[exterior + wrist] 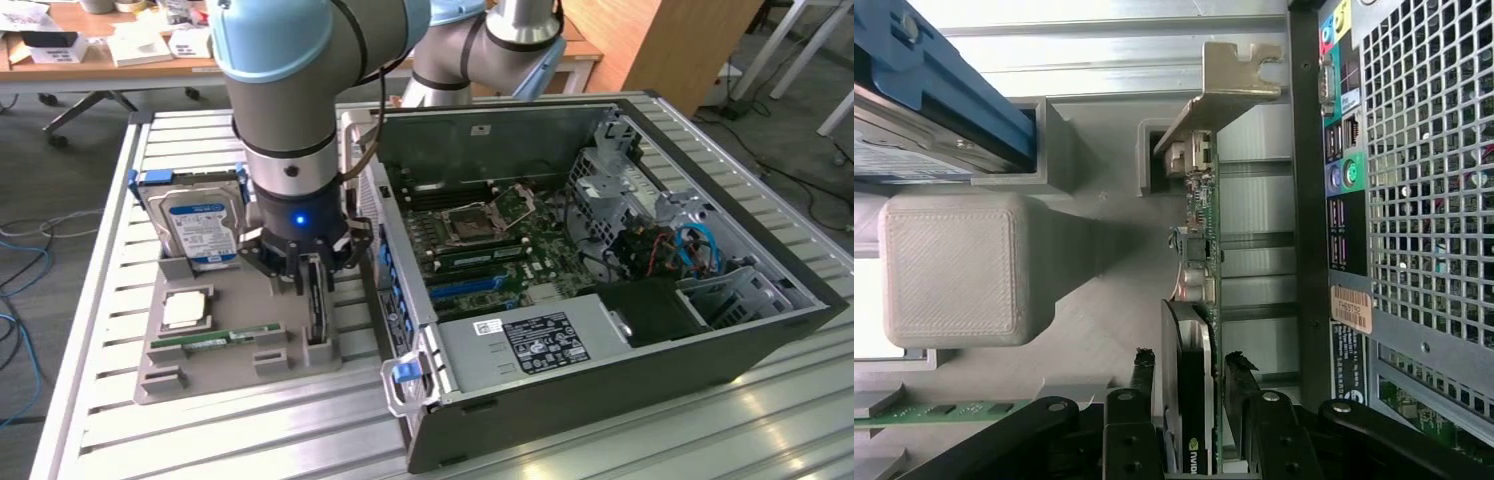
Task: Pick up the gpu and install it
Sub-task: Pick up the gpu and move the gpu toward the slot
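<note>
Straddles, with the gripper (1191,362) partly open and holding nothing, the gpu (1187,420) standing on edge in the gray tray (227,365) just beside the computer case (641,390), straight below, long axis running along the case wall, square to the closing line.

- just one gpu (319,305), the thin flat dark card with a silvery metal bracket
- one silver hard drive with a blue label (198,225)
- one narrow green memory stick (214,341)
- one small pale square chip (184,308)
- one grey plastic holder tray (240,375)
- one open black computer tower case (601,400)
- one grey and light-blue robot arm (287,100)
- one slatted aluminium counter (267,440)
</note>
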Robot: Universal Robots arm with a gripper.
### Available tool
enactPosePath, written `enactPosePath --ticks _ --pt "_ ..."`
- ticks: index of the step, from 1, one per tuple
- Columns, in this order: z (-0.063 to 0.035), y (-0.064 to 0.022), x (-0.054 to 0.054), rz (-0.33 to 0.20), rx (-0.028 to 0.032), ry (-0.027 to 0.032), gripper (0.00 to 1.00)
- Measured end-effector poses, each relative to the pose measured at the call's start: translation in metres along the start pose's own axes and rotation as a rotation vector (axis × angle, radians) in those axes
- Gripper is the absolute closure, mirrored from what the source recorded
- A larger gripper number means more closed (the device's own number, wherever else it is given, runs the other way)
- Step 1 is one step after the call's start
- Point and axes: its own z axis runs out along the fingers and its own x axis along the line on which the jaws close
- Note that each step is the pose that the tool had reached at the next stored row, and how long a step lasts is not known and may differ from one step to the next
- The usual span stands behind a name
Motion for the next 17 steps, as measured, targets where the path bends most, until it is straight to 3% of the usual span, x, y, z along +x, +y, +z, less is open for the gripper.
enactPosePath --ticks 17 --pt "0.0 0.0 -0.0007 0.0 0.0002 0.0 0.59"
